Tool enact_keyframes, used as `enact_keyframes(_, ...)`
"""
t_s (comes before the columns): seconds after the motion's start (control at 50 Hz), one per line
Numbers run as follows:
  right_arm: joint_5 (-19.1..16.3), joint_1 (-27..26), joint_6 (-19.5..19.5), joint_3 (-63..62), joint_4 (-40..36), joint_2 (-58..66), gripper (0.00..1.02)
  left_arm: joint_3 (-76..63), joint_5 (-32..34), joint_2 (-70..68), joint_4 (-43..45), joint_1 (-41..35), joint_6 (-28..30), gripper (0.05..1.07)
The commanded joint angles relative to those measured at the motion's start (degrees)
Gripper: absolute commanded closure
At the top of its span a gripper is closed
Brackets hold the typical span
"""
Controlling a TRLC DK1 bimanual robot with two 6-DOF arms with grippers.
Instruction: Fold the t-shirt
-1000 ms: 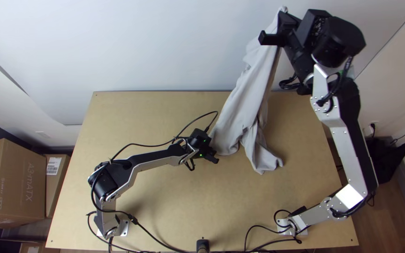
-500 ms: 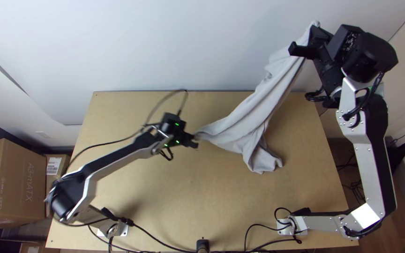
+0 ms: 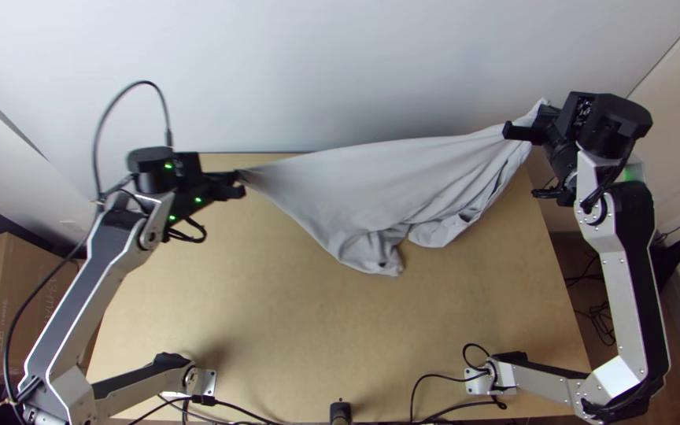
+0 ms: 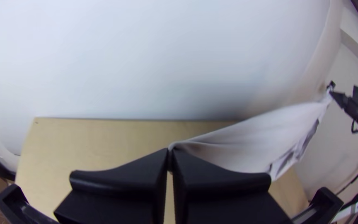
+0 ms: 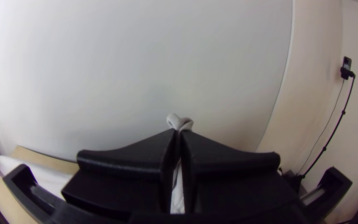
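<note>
"So, status on both hands?"

"L gripper (image 4: 170,155) is closed w/ one end of the t-shirt (image 3: 387,185) pinched at its tips; R gripper (image 5: 180,135) is closed too, on the other end."

"Which way's it lying?"

"Strung btwn them above the far half of the table (image 3: 277,330), long axis running L to R, loose part drooping toward the bases. Can't tell if the droop touches down."

"Next move?"

"IMO I lower both together, line taut, droop leading toward me. It's bunched, so it may land creased."
</note>
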Motion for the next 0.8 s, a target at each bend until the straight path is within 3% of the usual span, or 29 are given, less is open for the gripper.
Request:
enact_keyframes(0.0,-2.04,-0.85,-0.05,2.68,0.01,-1.50,1.00,6.82,-2.40,-2.67,-2.04,3.77,1.00,1.05)
enact_keyframes(0.22,-11.27,-0.94,5.84,14.19,-5.35,2.63,1.00,21.32,-9.08,-2.76,-6.26,8.52,3.81,1.05)
enact_keyframes(0.34,-16.98,-1.20,6.81,23.69,-12.03,7.29,1.00,27.29,-12.07,-2.14,-7.31,8.69,5.83,1.05)
enact_keyframes(0.38,-19.62,-1.90,6.81,25.80,-12.73,8.34,1.00,29.14,-12.68,-1.62,-7.93,8.69,6.27,1.05)
enact_keyframes(0.52,-35.62,-9.02,11.11,33.88,-13.26,12.82,1.00,35.64,-16.46,1.28,-9.34,8.60,7.06,1.05)
enact_keyframes(0.56,-38.52,-10.52,11.29,34.85,-12.82,13.35,1.00,37.84,-16.99,2.25,-10.30,8.60,7.06,1.05)
enact_keyframes(0.66,-41.86,-12.01,11.29,35.02,-11.67,13.26,1.00,42.85,-17.51,4.01,-11.97,8.69,7.15,1.05)
enact_keyframes(0.78,-42.91,-12.54,11.38,34.32,-10.18,9.84,1.00,46.45,-17.78,3.48,-12.94,8.69,7.15,1.05)
